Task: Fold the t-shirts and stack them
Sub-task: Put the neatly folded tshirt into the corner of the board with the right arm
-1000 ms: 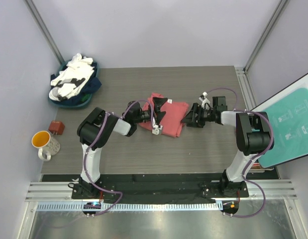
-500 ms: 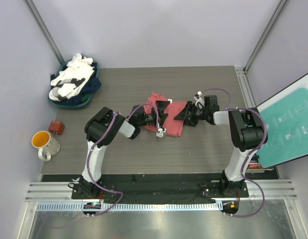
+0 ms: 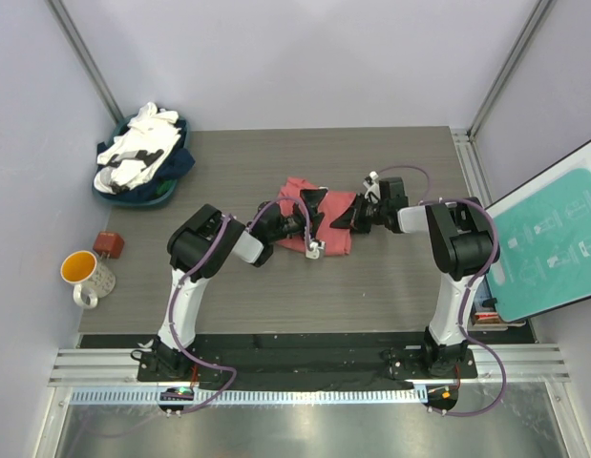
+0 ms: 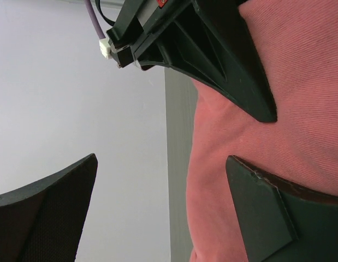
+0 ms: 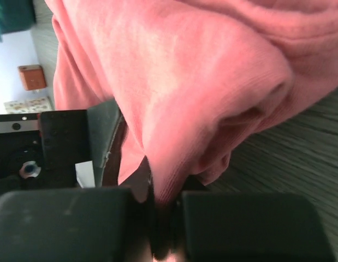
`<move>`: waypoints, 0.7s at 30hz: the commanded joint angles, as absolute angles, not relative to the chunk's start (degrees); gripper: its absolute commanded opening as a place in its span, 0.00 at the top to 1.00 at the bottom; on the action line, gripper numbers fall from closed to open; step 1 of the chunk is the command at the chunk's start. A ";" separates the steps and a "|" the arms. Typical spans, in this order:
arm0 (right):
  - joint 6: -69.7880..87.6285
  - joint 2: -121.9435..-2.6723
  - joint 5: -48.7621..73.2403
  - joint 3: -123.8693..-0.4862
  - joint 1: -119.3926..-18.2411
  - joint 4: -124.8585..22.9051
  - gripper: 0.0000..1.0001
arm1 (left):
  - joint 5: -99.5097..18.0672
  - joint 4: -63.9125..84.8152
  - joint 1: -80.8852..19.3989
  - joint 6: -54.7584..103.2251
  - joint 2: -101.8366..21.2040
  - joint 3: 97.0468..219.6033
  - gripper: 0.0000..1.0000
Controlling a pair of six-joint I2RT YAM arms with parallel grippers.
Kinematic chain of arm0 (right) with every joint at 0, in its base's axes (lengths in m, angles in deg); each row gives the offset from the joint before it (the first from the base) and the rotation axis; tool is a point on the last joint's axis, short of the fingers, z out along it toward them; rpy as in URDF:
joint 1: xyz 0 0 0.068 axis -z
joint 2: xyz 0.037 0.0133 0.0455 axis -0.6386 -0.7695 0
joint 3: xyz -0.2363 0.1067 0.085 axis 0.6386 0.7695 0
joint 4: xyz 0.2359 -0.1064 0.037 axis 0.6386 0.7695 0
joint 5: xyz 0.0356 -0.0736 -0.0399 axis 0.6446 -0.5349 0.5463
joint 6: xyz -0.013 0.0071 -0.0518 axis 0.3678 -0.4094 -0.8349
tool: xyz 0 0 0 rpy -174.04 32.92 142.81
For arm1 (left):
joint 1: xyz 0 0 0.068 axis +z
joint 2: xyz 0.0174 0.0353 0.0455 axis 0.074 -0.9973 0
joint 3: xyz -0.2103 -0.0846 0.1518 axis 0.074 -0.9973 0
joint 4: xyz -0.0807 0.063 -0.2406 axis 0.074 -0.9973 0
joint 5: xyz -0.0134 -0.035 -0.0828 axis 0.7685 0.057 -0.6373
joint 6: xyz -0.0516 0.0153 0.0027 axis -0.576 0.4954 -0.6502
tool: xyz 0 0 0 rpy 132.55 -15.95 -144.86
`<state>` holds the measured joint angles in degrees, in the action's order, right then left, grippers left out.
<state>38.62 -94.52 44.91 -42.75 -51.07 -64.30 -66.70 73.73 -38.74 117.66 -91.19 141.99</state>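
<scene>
Right end effector is clamped on a thick fold of the coral-red t-shirt; my right wrist view shows the cloth squeezed between the fingers. My left end effector stands wide apart over the shirt's left side and holds nothing.

Over the last second I brought the two together. The right one slid leftward from the shirt's right edge onto the cloth, and the shirt still lies about as wide between them as before. I judge this to be a fold just gripped but not yet carried across.

The shirt lies mid-counter, well apart from every edge, with bare surface on its near and far sides for smoothing. My two end effectors are nearly touching, so room to part them is tight. The other t-shirts are heaped in the basket at the far-left corner.
</scene>
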 commanded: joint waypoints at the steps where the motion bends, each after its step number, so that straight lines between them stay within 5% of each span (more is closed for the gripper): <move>1: 35.44 -94.61 40.37 -46.30 -51.56 -62.22 0.99 | -64.63 81.12 -39.22 116.23 -91.39 141.00 0.00; 21: -17.03 -102.50 15.50 -81.98 -42.07 -36.90 0.99 | -54.52 77.53 -37.38 114.91 -70.65 126.77 0.00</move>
<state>-4.53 -99.88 22.64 -75.18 -44.23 -38.60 -55.90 76.31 -37.81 114.47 -76.09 129.40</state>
